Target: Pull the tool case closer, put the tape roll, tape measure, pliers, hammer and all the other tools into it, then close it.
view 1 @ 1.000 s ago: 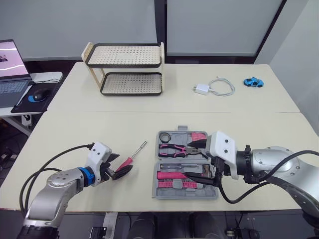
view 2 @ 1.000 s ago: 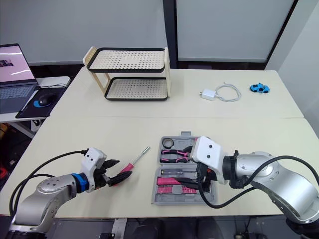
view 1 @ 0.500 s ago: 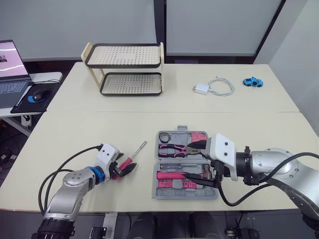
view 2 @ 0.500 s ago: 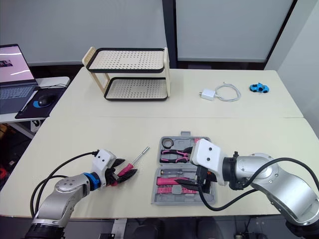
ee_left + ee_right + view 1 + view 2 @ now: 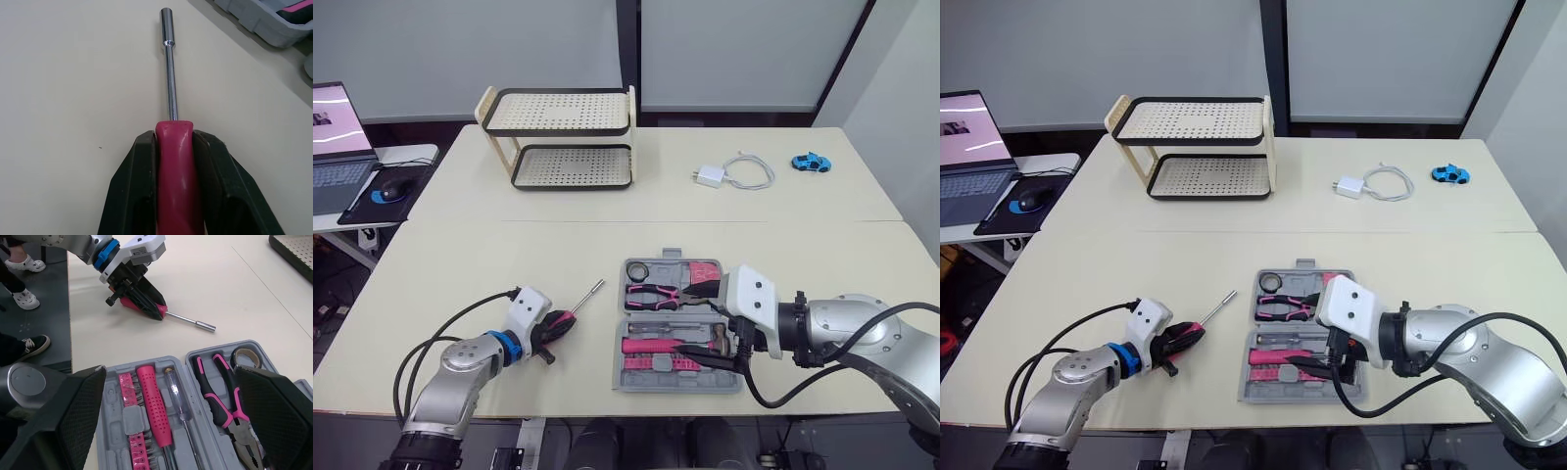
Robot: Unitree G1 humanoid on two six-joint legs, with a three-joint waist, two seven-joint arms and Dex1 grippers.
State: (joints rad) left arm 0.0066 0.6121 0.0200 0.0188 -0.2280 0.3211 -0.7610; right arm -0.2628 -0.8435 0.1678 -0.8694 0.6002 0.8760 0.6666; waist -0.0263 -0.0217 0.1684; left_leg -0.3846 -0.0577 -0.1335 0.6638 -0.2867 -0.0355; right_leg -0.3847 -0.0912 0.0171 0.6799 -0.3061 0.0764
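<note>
A pink-handled screwdriver [image 5: 582, 299] lies on the table left of the open grey tool case [image 5: 623, 338]. My left gripper [image 5: 553, 328] is shut on its handle [image 5: 176, 171], with a black finger pressed on each side and the steel shaft [image 5: 169, 78] pointing toward the case. Pink pliers [image 5: 656, 291], a tape roll [image 5: 638, 269] and a pink-handled tool [image 5: 154, 401] lie in the case. High above the case's right half, my right gripper [image 5: 705, 318] stands open with nothing between its fingers.
A two-shelf rack [image 5: 563, 137] stands at the back left. A white charger with cable [image 5: 724, 173] and a blue toy car [image 5: 811, 161] lie at the back right. A laptop [image 5: 333, 137] and mouse [image 5: 382, 194] sit on a side desk. A person's shoes [image 5: 17, 267] show beyond the table edge.
My left gripper slid forward over the screwdriver's pink handle and closed on it. The right gripper has stayed open over the case.
</note>
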